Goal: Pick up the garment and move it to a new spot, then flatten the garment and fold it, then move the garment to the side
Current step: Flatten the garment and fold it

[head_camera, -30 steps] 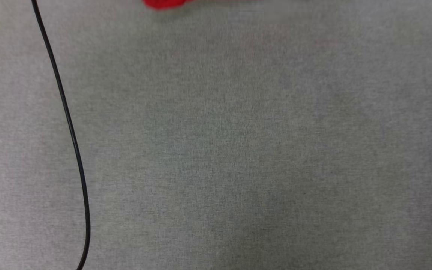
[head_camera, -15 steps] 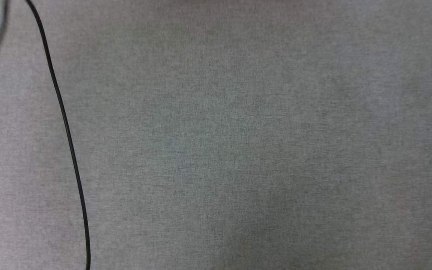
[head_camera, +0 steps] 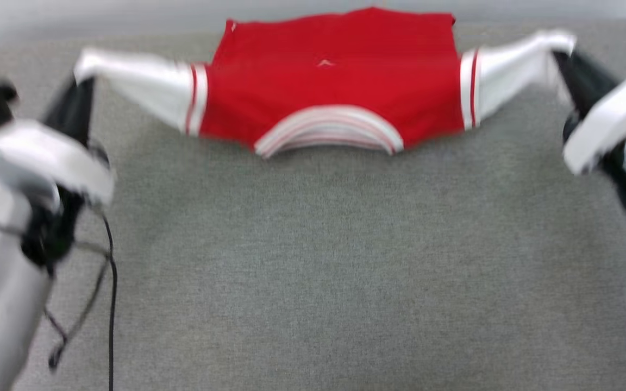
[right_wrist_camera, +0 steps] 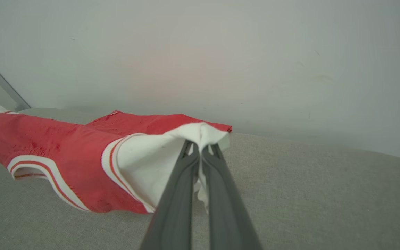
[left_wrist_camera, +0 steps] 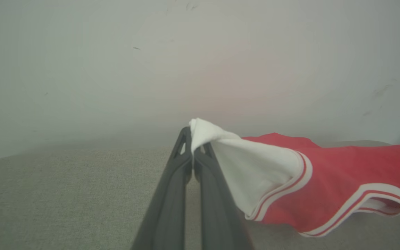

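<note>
The garment is a red T-shirt with white sleeves and striped trim, stretched wide across the far part of the grey surface, neckline toward me. My left gripper is shut on the tip of the left white sleeve, and my right gripper is shut on the tip of the right white sleeve. In the left wrist view the fingers pinch white cloth, with the garment hanging to their right. In the right wrist view the right gripper pinches the other sleeve, and the garment sags to the left onto the surface.
A grey fabric surface spreads out in front of me. A black cable trails down its left side beside my left arm. A pale wall rises just behind the garment.
The head camera has swung up: earlier it showed grey surface and the cable, with a red scrap at the top a second ago. Now the garment and both arms are in the picture.
</note>
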